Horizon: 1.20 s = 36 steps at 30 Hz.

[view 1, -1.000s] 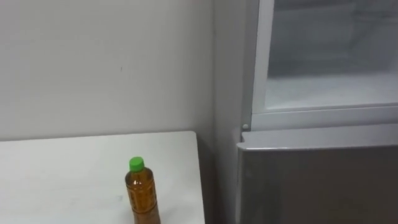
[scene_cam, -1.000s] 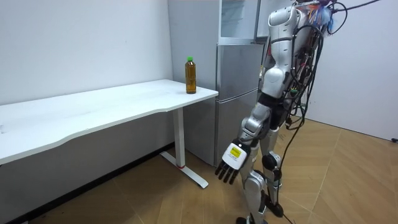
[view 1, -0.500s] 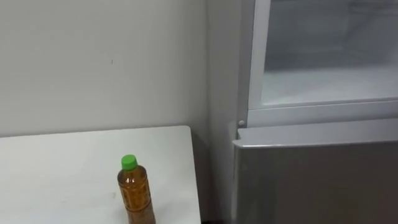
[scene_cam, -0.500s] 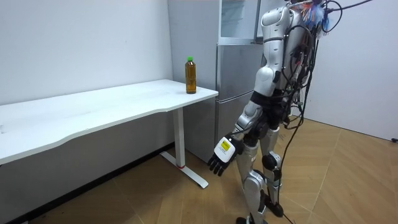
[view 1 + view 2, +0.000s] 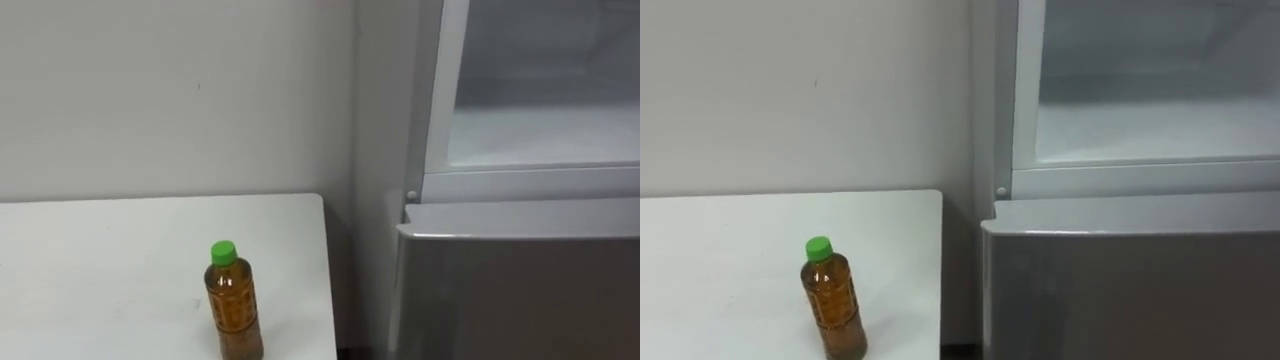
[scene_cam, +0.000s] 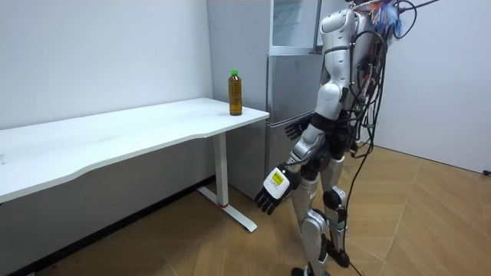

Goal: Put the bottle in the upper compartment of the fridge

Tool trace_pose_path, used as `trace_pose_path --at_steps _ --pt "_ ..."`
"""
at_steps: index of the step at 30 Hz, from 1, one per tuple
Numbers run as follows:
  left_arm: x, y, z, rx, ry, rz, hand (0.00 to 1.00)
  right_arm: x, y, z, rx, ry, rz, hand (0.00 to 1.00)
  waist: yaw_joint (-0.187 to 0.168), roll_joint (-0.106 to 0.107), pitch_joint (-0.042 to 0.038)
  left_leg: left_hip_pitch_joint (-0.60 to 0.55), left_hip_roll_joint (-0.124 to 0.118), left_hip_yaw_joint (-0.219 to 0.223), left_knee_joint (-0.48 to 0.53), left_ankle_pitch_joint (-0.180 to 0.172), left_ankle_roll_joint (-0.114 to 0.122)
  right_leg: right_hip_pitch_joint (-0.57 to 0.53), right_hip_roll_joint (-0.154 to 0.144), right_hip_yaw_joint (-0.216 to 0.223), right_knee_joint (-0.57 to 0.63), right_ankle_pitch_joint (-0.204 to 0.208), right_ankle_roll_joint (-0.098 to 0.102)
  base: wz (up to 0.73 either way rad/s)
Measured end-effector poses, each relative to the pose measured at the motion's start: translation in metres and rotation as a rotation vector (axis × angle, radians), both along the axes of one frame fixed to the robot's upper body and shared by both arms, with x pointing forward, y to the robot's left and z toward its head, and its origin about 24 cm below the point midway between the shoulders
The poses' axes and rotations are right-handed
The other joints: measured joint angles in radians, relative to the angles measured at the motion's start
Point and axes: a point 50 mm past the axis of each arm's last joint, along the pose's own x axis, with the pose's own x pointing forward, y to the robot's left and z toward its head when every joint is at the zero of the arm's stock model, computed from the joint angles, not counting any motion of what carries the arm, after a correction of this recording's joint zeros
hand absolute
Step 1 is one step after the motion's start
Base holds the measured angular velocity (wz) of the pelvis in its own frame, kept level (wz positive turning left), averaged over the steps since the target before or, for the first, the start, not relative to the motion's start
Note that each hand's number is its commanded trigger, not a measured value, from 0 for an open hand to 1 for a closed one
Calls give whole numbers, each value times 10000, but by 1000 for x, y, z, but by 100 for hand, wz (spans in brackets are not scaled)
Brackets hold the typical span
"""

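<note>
**Bottle on the table, both hands empty**

Left eye view: the bottle, amber with a green cap, stands upright on the white table, near the table's right edge. The fridge stands just beside the table, against the wall. Its upper compartment looks open, though the view is too partial to be sure.

Right eye view: the grey lower door is closed under the compartment's white frame.

Room view: the robot stands upright before the fridge, well apart from the bottle. Its left hand hangs low by the thigh, fingers loose and holding nothing. Its right hand is raised in front of the lower door, fingers spread and holding nothing.
</note>
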Motion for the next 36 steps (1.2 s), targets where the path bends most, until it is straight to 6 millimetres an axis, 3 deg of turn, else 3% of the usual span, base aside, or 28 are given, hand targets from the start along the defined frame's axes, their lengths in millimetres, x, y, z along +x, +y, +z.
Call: trace_pose_path --at_steps 3,5,15,21,24,31,36 --pt "0 4 2 61 -91 -82 0 13 5 17 74 -990 474 0 132 -76 53 28 6 0 3 0 0 90 -3 -32 26 1 0 3" --pt "1 6 3 179 -123 -269 0 8 4 18 -63 -956 617 0 204 -139 61 3 13 0 15 -5 4 105 -3 -90 25 1 0 7" --pt "8 1 5 166 -409 -897 0 40 24 76 -112 -3887 1678 0 266 168 16 -290 62 3 172 -7 26 -271 1 -77 225 127 -69 0" --pt "10 4 7 236 -498 -1075 0 54 33 116 -8 -5689 2140 0 675 -41 -90 -320 51 6 173 26 70 -305 -7 -55 236 155 -83 0" --pt "9 7 7 242 -445 -1102 0 61 36 124 137 -6099 2433 0 796 -164 -99 -266 48 2 171 26 70 -190 -7 -57 226 155 -80 0" --pt "10 6 7 152 -467 -1157 0 73 41 142 191 -6935 2800 0 980 -143 -89 -336 56 -30 173 25 71 -248 4 -70 245 164 -78 1" --pt "10 8 7 182 -393 -1330 0 86 47 169 217 -8144 2982 0 1026 -194 -74 -620 48 -205 274 26 71 -417 -4 -148 268 167 -82 8"
